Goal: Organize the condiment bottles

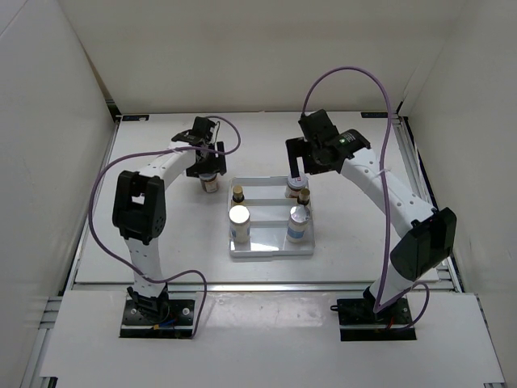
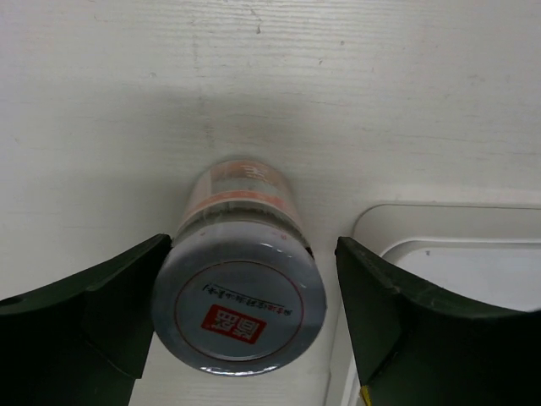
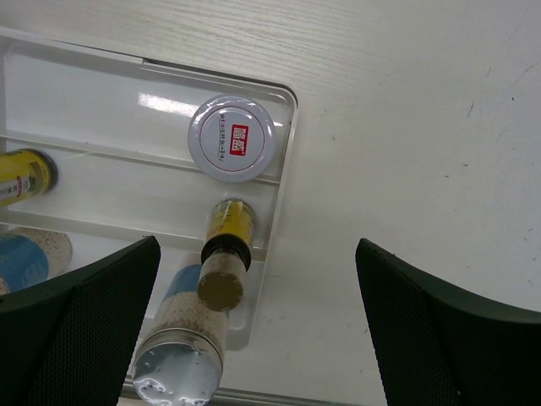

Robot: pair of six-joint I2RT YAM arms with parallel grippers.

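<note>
A squat white-lidded jar with a red mark [image 2: 239, 311] stands on the table just left of the white divided tray [image 2: 439, 222]. My left gripper [image 2: 252, 254] is open around it: the left finger touches the lid and the right finger stands a little apart. In the top view the left gripper [image 1: 208, 167] is over this jar [image 1: 209, 184]. My right gripper [image 3: 256, 245] is open and empty above the tray's right edge [image 3: 290, 118]. In the tray stand the other jar [image 3: 232, 138], two slim yellow bottles [image 3: 225, 254] [image 3: 21, 176] and two silver-capped white cylinders [image 3: 176, 368] [image 3: 25, 254].
The tray [image 1: 271, 250] lies mid-table between the arms. White walls close in the table at the back and both sides. The right arm's purple cable [image 1: 355, 73] arcs over the back right.
</note>
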